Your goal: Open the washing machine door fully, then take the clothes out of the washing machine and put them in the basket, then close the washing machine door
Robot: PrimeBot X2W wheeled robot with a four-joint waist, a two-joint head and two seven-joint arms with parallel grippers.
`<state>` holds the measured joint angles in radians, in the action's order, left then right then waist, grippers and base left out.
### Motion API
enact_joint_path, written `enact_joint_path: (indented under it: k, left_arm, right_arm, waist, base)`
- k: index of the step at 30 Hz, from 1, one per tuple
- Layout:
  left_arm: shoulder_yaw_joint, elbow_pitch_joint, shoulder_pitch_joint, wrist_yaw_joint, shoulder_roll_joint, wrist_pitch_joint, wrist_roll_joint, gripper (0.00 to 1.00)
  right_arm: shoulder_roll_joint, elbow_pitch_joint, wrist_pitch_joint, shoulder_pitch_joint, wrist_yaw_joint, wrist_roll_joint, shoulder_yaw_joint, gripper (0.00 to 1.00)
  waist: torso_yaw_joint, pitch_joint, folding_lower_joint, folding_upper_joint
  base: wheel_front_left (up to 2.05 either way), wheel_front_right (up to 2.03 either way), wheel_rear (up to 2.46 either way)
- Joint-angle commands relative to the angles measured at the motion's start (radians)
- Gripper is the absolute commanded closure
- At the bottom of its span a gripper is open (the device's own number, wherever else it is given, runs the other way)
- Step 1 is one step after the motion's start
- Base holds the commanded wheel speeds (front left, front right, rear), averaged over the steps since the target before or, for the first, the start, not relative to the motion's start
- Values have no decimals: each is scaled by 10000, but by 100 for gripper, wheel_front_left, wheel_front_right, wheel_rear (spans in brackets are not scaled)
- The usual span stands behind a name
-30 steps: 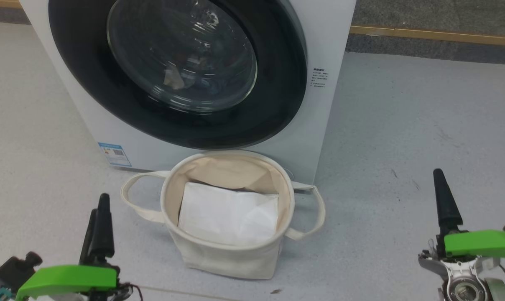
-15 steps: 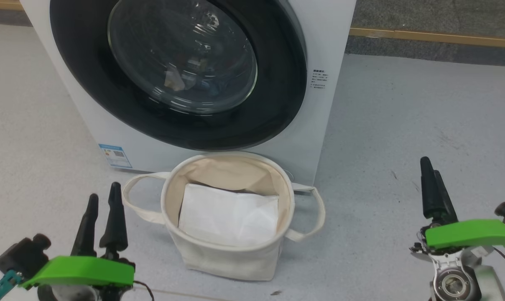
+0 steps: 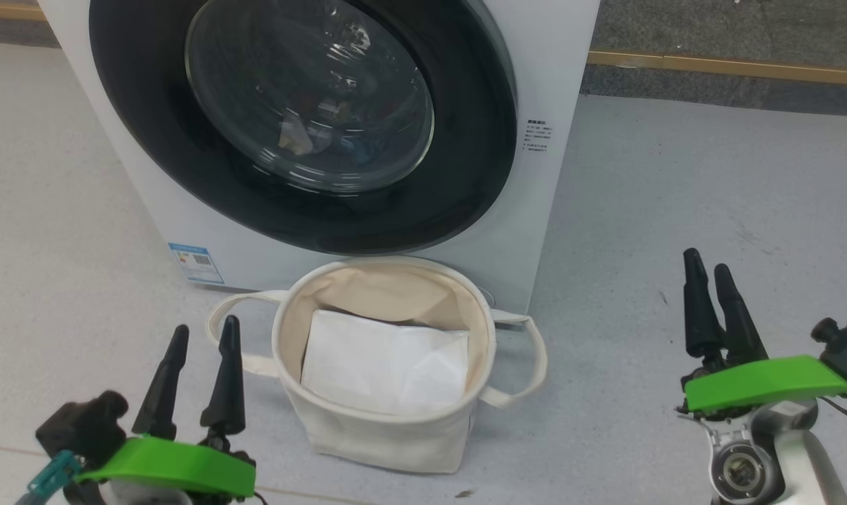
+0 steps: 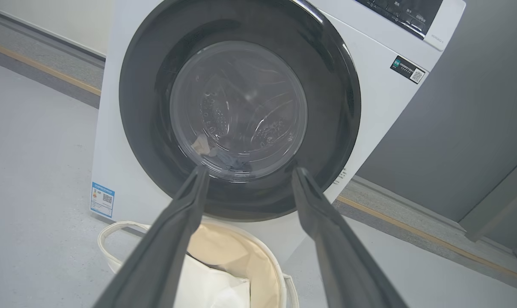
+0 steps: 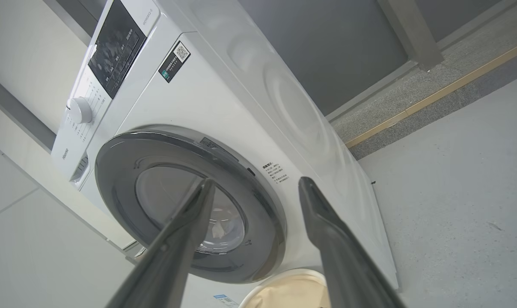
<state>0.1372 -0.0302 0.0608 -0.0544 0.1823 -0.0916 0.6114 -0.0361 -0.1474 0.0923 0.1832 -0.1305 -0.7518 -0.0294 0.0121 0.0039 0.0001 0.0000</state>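
Jaws apart: left gripper, right gripper | washing machine door shut | basket in front

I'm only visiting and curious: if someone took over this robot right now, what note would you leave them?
Left gripper: open, empty, low, left of the basket.
Right gripper: open, empty, over the floor, right of the basket.
Washing machine door: shut; clothes glimpsed through its glass, inside the washing machine.
The basket stands before it, holding a flat white sheet.
Done: nothing yet.
Left: open the door fully, move clothes to basket, close the door.
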Motion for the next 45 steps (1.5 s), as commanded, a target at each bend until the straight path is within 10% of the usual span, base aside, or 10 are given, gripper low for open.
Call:
enact_joint_path:
  k: [1, 27, 45]
  left_arm:
    - [-93, -388, 394, -118, 288, -191, -496, 0]
    - [1067, -180, 726, -968, 609, -764, -3982, 0]
    - [979, 70, 571, -1738, 50, -885, -4637, 0]
  right_arm:
    - [-89, 442, 178, 661, -1, 449, 242, 0]
    - [-129, -115, 686, 1089, -2, 3536, 844, 0]
    - [-133, -839, 600, 1271, -2, 3138, 740, 0]
  waist:
    - [13, -12, 0, 0]
    - [39, 372, 0, 0]
    - [-47, 477, 0, 0]
  base:
    - [0, 0, 0]
    - [0, 0, 0]
    - [0, 0, 0]
